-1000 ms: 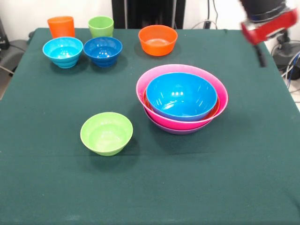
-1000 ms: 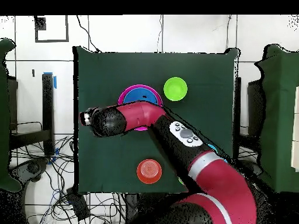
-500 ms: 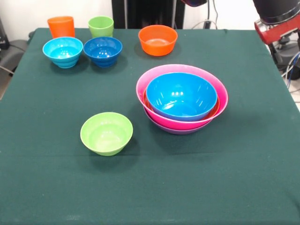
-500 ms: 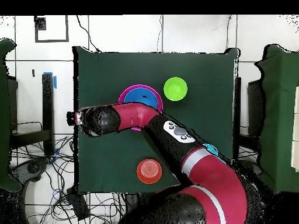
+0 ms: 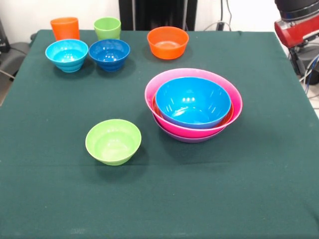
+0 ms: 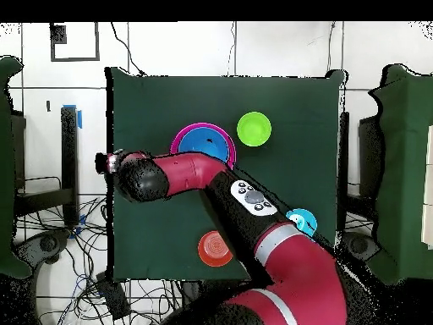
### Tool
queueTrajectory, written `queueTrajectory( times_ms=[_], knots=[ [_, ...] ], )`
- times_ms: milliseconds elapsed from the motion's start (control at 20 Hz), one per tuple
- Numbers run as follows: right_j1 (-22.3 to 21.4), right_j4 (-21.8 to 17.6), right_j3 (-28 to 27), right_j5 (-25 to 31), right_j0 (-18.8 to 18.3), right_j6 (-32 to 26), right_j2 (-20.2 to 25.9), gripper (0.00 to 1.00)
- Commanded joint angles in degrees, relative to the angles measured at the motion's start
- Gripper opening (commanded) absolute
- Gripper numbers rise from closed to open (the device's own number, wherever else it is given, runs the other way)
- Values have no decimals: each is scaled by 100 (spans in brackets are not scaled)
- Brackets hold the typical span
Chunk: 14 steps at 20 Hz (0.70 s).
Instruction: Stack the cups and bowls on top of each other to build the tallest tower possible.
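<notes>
A table (image 5: 259,189) covered in dark green cloth is occupying most of the front view. Behind its far edge, a black upright panel (image 5: 157,14) is standing against a white wall. In the overhead view, loose cables (image 6: 59,228) are lying on the tiled floor (image 6: 279,46) beside the table, and blue tape (image 6: 79,118) is showing near its edge.

Arm (image 6: 254,203) hides part of the tower (image 6: 203,140) overhead
</notes>
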Motion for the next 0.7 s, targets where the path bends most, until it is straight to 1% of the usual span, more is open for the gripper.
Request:
queueTrajectory(
  times_ms=[50, 150, 250, 300, 500, 600, 700],
  knots=[
    [-104, 115, 364, 184, 218, 973, -769, 100],
    [-162, -77, 225, 253, 282, 721, -851, 100],
    [-142, -305, 122, 147, 232, 467, -742, 100],
    [-120, -333, 140, 39, 217, 467, -722, 100],
    [14, -420, 210, -526, 182, 595, -714, 100],
    [-5, -367, 247, -777, 242, 783, -819, 100],
    [-53, -164, 447, -962, 232, 1090, -866, 100]
  ],
)
